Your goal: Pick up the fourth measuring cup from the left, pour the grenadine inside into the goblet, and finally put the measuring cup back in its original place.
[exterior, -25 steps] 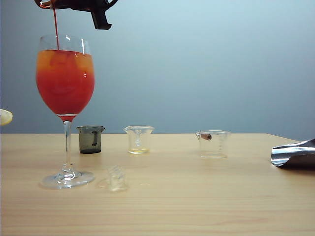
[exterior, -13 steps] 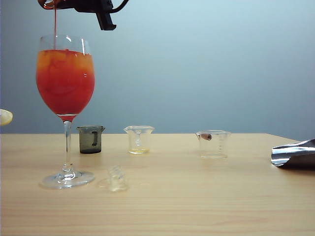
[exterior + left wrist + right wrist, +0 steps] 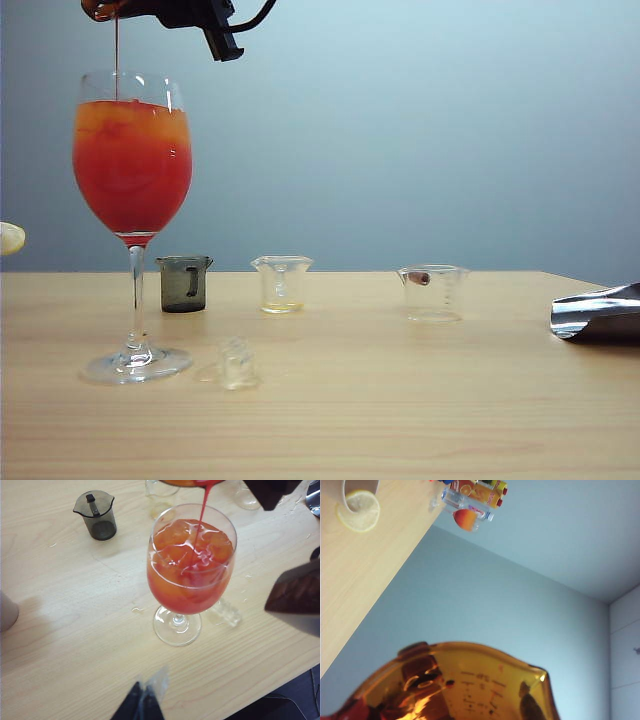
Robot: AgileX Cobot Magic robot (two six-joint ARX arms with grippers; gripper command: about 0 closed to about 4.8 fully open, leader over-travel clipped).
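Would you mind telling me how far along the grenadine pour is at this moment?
Done: the right gripper holds the fourth measuring cup tipped high above the goblet. In hand: a thin stream of grenadine runs into the nearly full goblet. Left: finishing the pour and returning the cup to the gap in the row beside the clear cup. The left gripper hangs idle nearby.
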